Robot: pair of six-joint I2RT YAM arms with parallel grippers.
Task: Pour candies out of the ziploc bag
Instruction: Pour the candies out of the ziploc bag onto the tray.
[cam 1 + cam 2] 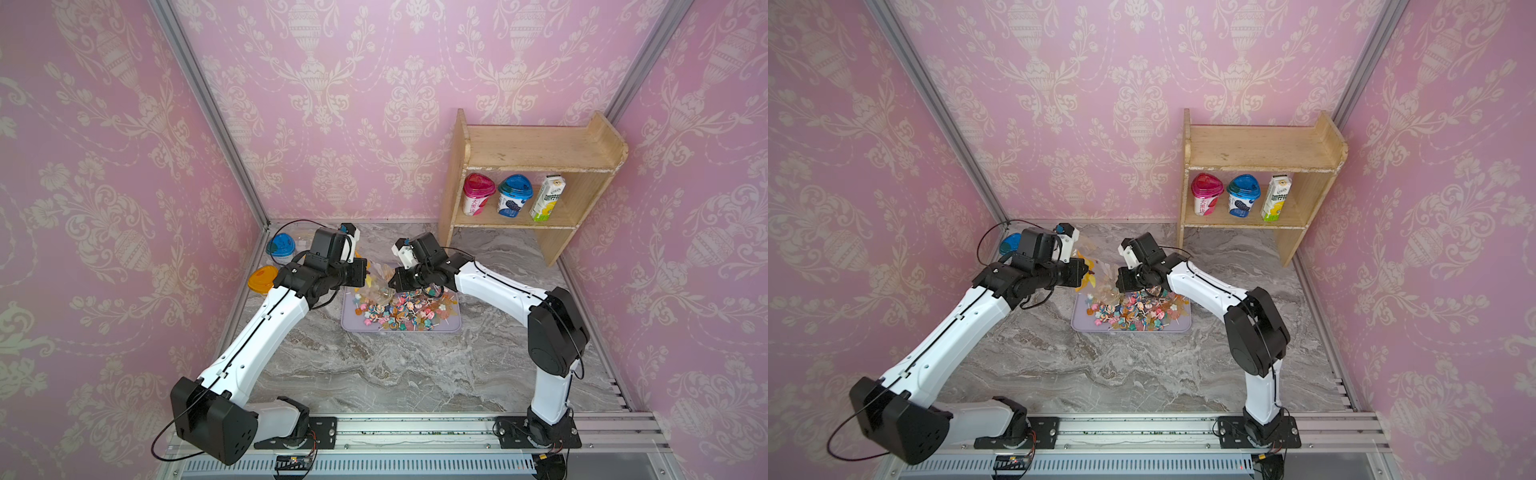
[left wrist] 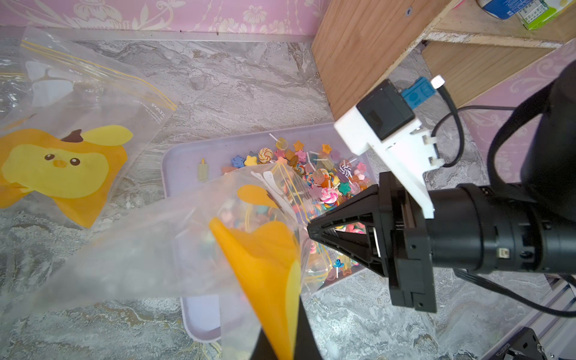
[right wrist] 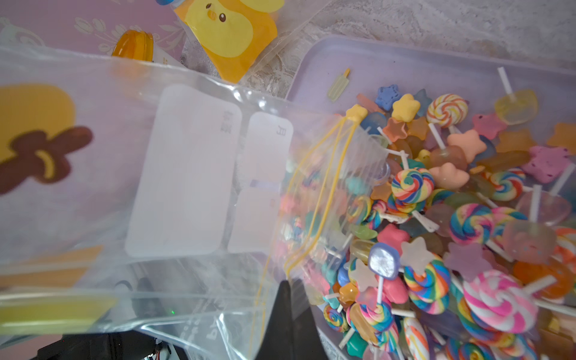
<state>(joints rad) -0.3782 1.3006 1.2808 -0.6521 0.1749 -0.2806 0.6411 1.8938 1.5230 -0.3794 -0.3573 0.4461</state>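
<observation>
My left gripper (image 1: 365, 273) and right gripper (image 2: 311, 232) are both clamped on the clear ziploc bag (image 3: 187, 171), its mouth tipped over the lilac tray (image 3: 405, 56). Most candies (image 3: 467, 224) lie there; pouring seems nearly done. Next I likely need to raise the bag's closed end to shake out stragglers.

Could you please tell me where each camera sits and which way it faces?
Both top views: overhead, looking down at the tray; left arm, right arm visible.
Left wrist: looks along the ziploc bag toward the right gripper.
Right wrist: faces the bag's mouth and candies; its own finger shows.
Wrist views share: bag, candies, tray.
</observation>
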